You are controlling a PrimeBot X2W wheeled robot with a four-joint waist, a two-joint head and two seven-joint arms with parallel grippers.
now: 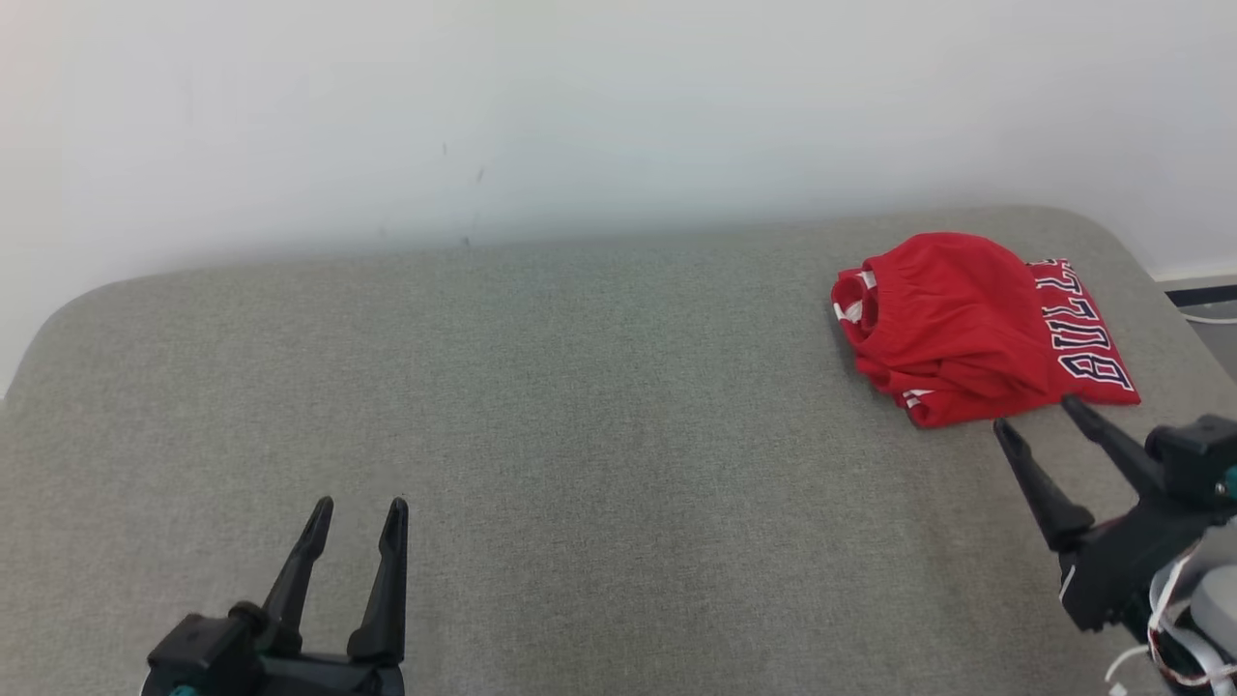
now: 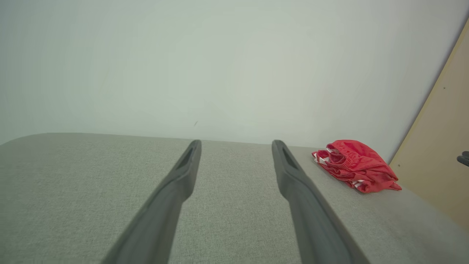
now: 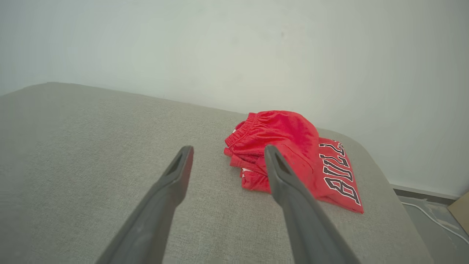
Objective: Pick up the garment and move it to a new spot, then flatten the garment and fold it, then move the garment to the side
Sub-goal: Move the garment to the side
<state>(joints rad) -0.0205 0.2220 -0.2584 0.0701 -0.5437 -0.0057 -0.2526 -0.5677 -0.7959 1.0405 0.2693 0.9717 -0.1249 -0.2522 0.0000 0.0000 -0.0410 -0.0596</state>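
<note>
Garment sits folded, red, at the tabletop's far right corner. Right gripper hovers just beside it, spread and empty; left gripper is spread too, well apart.

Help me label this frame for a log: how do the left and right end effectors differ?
The left end effector sits over bare grey cushion, far from the red garment; the right end effector has its tips close by the garment's near edge. The left one points almost straight up the head view; the right one slants up-left. Both are open and hold nothing.
</note>
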